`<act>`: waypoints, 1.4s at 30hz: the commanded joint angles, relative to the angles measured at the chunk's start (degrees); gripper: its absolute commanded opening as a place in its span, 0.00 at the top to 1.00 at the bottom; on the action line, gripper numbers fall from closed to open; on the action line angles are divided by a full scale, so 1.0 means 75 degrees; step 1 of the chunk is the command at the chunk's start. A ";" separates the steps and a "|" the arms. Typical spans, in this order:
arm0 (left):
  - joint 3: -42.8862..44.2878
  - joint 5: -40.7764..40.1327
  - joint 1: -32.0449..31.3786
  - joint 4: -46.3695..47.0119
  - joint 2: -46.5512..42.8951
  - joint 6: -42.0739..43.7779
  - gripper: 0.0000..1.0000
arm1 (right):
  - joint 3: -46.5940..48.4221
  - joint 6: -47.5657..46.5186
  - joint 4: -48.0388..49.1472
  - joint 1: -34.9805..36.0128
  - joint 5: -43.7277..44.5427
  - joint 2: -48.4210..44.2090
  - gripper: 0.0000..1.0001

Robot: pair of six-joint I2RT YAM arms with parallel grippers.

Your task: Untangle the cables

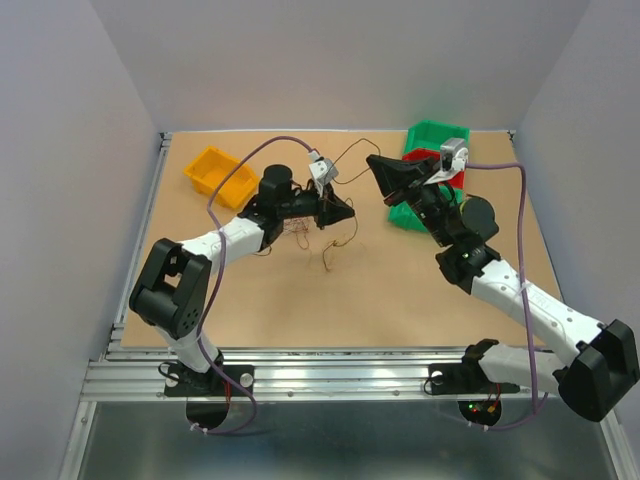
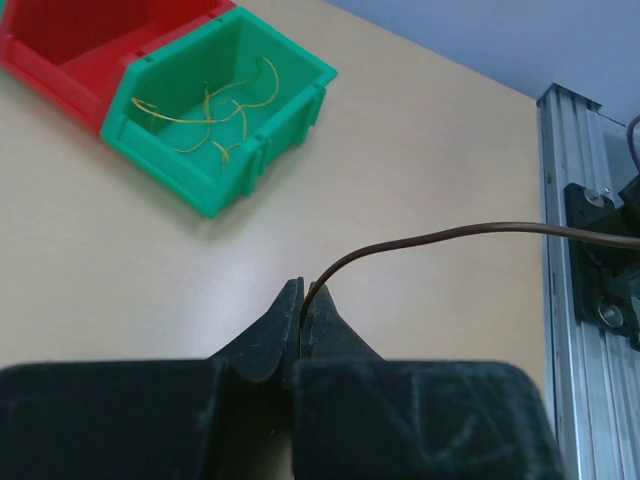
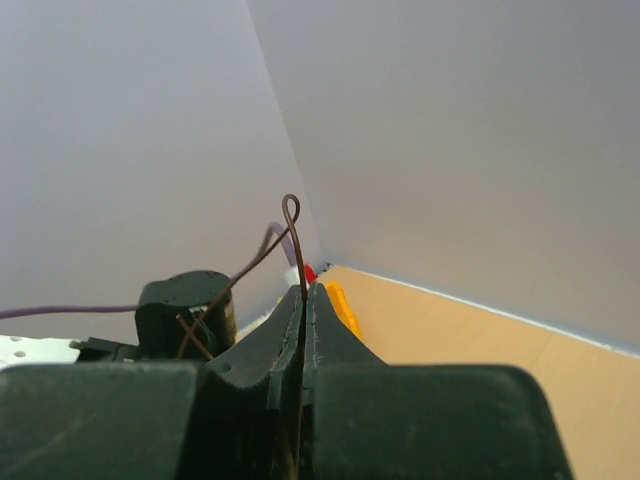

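The cables are hair-thin wires. A small clump (image 1: 298,232) with curly loose ends (image 1: 335,250) lies on the table under my left arm. My left gripper (image 1: 345,210) (image 2: 303,290) is shut on a dark brown cable (image 2: 450,232) that arcs off to the right. My right gripper (image 1: 372,160) (image 3: 305,292), raised above the table beside the bins, is shut on a dark brown cable too; its end curls into a small loop (image 3: 290,210) above the fingertips. A thin brown strand (image 1: 350,148) runs between the two grippers.
A yellow bin (image 1: 220,175) sits at the back left. Green bins (image 1: 435,135) and a red bin (image 1: 452,178) stand at the back right; one green bin (image 2: 220,110) holds several yellow wires. An aluminium rail (image 2: 570,300) borders the table.
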 commanded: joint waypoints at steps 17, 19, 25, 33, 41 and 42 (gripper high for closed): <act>-0.0804 -0.0204 0.1671 -0.0318 -0.2124 0.1080 1.00 | 0.2004 -0.1420 -0.2525 -0.0049 -0.0326 0.2857 0.99; -0.0886 -0.0181 0.1671 -0.0330 -0.2230 0.1127 1.00 | 0.2110 -0.1502 -0.2608 -0.0201 -0.0629 0.3163 1.00; -0.0922 -0.0216 0.1671 -0.0388 -0.2348 0.1232 1.00 | 0.1936 -0.1070 -0.1931 -0.1185 -0.3967 0.3668 0.99; -0.0652 0.0089 0.1671 -0.0622 -0.1974 0.1151 1.00 | 0.1747 -0.1338 -0.0828 -0.1257 -0.6300 0.4301 0.91; -0.0546 0.0299 0.1671 -0.0740 -0.1868 0.1115 1.00 | 0.1736 -0.1163 -0.0206 -0.1198 -0.6959 0.4559 0.83; -0.0523 0.0311 0.1671 -0.0740 -0.1845 0.1069 1.00 | 0.1759 -0.1174 -0.0206 -0.1152 -0.6924 0.4547 0.82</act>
